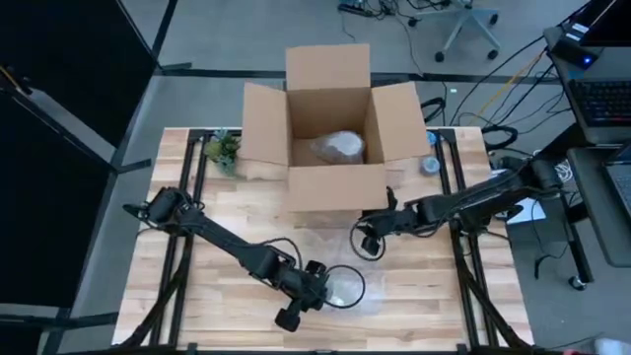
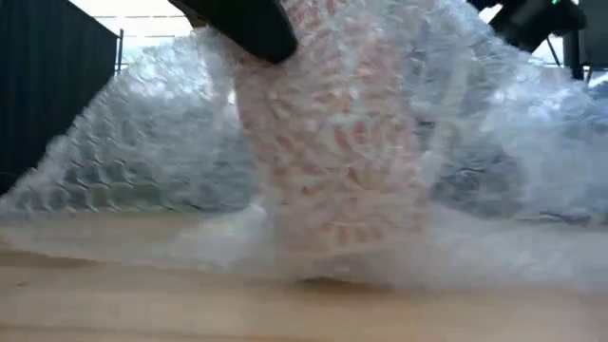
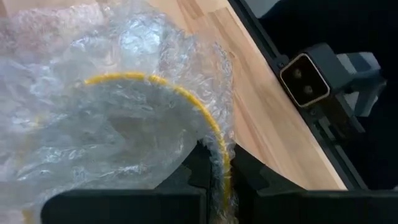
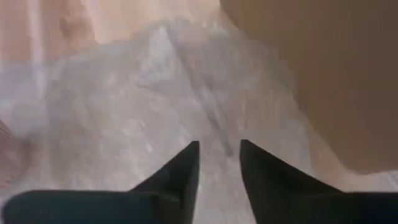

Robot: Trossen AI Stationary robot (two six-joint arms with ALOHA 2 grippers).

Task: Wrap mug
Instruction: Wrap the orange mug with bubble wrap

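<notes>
A yellow-rimmed mug (image 3: 155,124) is sitting swathed in bubble wrap (image 1: 340,286), the left gripper (image 3: 214,177) jaws pinching its rim; the right gripper (image 4: 219,155), jaws slightly spread, is hovering near the cardboard box (image 1: 330,138).

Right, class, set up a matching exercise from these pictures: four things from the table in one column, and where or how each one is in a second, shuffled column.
Things:
1. open brown cardboard box
2. small green plant
3. left gripper
4. right gripper

Places or states:
A. at the table's far left corner
B. pinching a yellow-rimmed mug through clear bubble wrap
C. slightly parted over the wrap, close to the box's front wall
D. holds a wrapped bundle

Pairs: 1-D, 2-A, 3-B, 4-C
</notes>
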